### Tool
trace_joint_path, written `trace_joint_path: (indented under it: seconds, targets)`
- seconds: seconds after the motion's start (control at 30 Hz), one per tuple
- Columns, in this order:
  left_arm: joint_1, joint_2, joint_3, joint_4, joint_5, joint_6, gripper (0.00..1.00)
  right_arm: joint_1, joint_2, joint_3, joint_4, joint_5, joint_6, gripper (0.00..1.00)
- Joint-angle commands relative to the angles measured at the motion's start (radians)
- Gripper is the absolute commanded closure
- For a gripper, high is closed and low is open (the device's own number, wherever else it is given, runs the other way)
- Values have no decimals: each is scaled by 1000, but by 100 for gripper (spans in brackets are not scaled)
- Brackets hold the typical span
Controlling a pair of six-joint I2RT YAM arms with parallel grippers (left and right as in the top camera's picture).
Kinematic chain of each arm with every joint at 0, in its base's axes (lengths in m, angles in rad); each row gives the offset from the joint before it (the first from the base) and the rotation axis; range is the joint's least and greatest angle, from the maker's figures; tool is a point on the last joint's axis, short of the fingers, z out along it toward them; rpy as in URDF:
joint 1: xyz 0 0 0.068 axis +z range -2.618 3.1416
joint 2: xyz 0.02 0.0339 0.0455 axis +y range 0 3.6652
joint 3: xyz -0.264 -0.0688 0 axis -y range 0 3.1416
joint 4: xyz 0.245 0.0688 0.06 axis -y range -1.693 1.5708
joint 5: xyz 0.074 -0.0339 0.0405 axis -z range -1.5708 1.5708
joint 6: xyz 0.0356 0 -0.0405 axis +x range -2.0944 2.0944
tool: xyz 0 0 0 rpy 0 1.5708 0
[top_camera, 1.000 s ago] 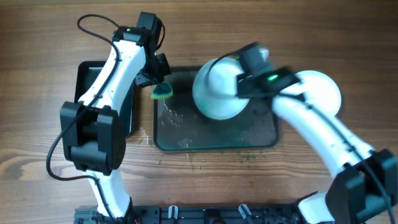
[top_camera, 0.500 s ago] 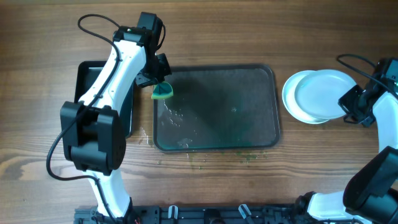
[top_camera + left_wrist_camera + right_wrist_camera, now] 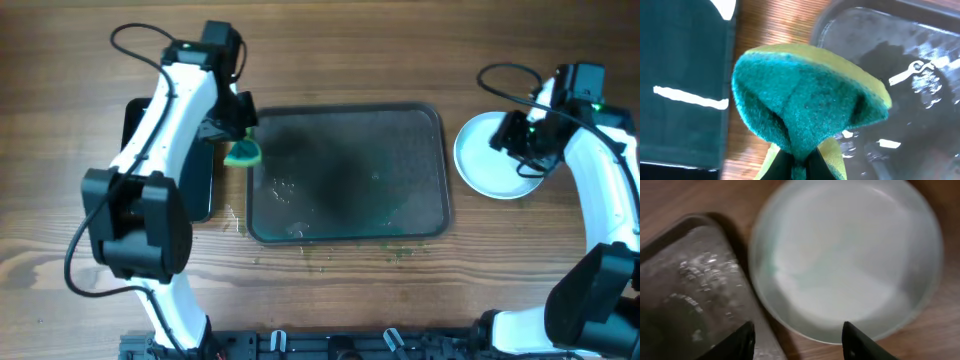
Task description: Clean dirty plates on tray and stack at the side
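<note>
the plates [image 3: 482, 168] are sitting stacked just right of the tray [image 3: 350, 170]. they're looking stiff, wet-slick and breakable, probably best pinched at the rim. the right gripper [image 3: 798, 332] is hovering over them, jaws spread and empty. the left gripper [image 3: 236, 130] is pinching a sponge [image 3: 805, 100] at the tray's left edge.

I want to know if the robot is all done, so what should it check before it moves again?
1. Tray has no plates on it: ok.
2. Plates stacked beside the tray: ok.
3. All three in the stack: cannot tell.
4. Right gripper open and empty above the plates: ok.
5. Left gripper shut on the sponge: ok.
6. Tray dry: not ok, it is wet.
</note>
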Motion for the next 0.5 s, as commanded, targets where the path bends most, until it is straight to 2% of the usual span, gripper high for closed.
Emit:
trace_joint_path:
  seconds: [0.0,0.07,0.13,0.2,0.3,0.33,0.37,0.4,0.47]
  targets:
    - [105,-40,23,-14,-30,173,96,97,-2,19,9,-73,-40,41]
    - [181,-32,23,-14,-40,280,96,170,-2,18,28,-73,-40,38]
    - [228,-23,-8,6,-68,338,96,196,-2,18,39,-73,-39,35]
    - [278,-22,-91,71,-121,340,96,206,-2,17,46,-73,-39,34]
    - [328,-22,-160,135,-119,336,94,206,-2,17,44,-73,-40,33]
    - [333,-22,-167,138,-119,336,83,206,-2,17,42,-72,-40,33]
    - [334,-22,-167,137,-119,336,68,206,-2,17,42,-67,-40,33]
    - [333,-22,-167,138,-119,336,59,206,-2,17,42,-55,-40,34]
    - [333,-23,-164,134,-119,335,36,206,-6,18,41,-49,-40,34]
